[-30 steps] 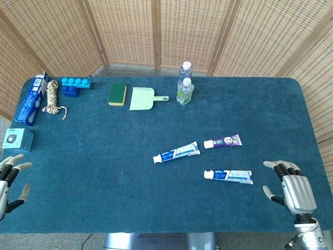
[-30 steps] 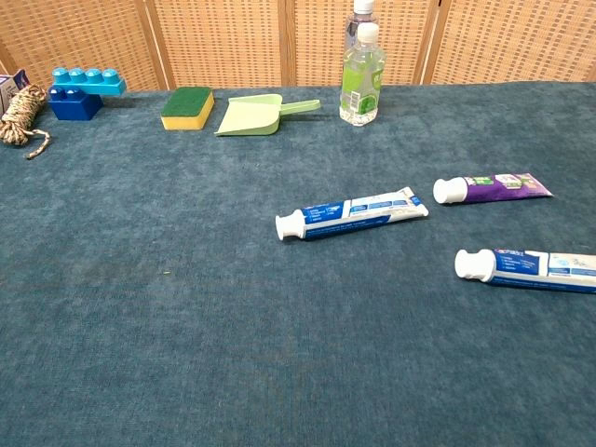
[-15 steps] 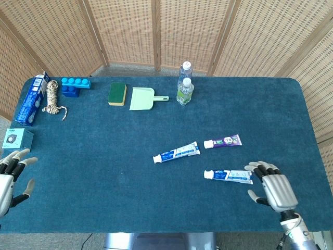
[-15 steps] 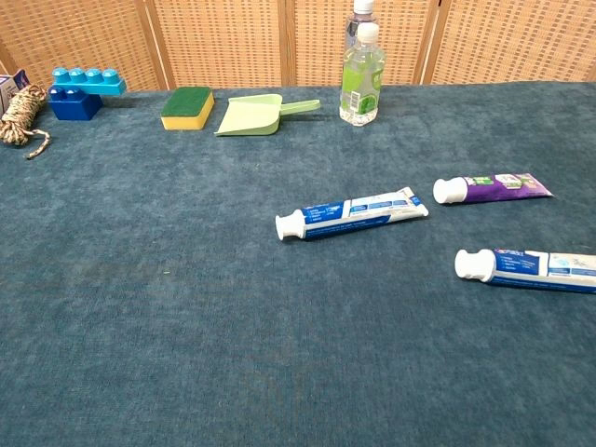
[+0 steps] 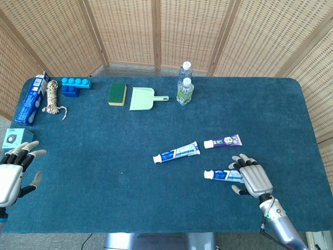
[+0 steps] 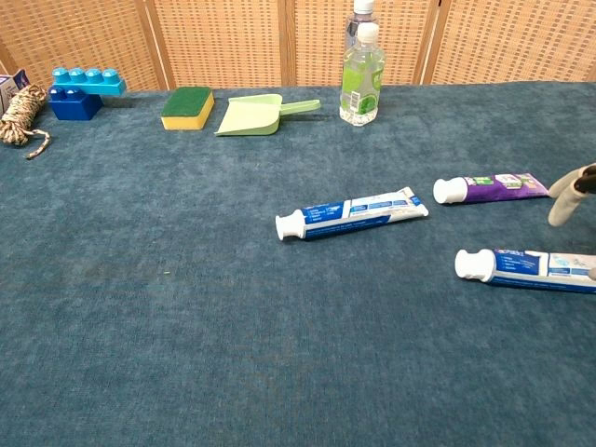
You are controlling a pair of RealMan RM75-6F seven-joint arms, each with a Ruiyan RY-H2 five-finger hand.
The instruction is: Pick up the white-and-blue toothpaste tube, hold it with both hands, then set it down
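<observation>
Two white-and-blue toothpaste tubes lie on the blue cloth. One lies mid-table [image 5: 177, 152] [image 6: 354, 214], the other nearer the front right [image 5: 223, 175] [image 6: 521, 267]. My right hand [image 5: 252, 179] is over the tail end of the nearer tube, fingers spread and holding nothing; whether it touches the tube is unclear. In the chest view only its fingertips [image 6: 564, 202] show at the right edge. My left hand [image 5: 13, 174] is open at the table's front left edge, far from both tubes.
A purple toothpaste tube [image 5: 223, 141] [image 6: 494, 188] lies just behind the near tube. Along the back stand two bottles [image 5: 184, 86], a green dustpan [image 5: 141, 99], a sponge [image 5: 117, 94], a blue brick [image 5: 75, 86], a rope bundle [image 5: 51, 98] and a blue box [image 5: 31, 99]. A small teal box [image 5: 18, 139] sits near my left hand.
My right hand has moved left from the table's right front corner to over the tail of the near tube. My left hand has crept slightly inward. The tubes have not moved.
</observation>
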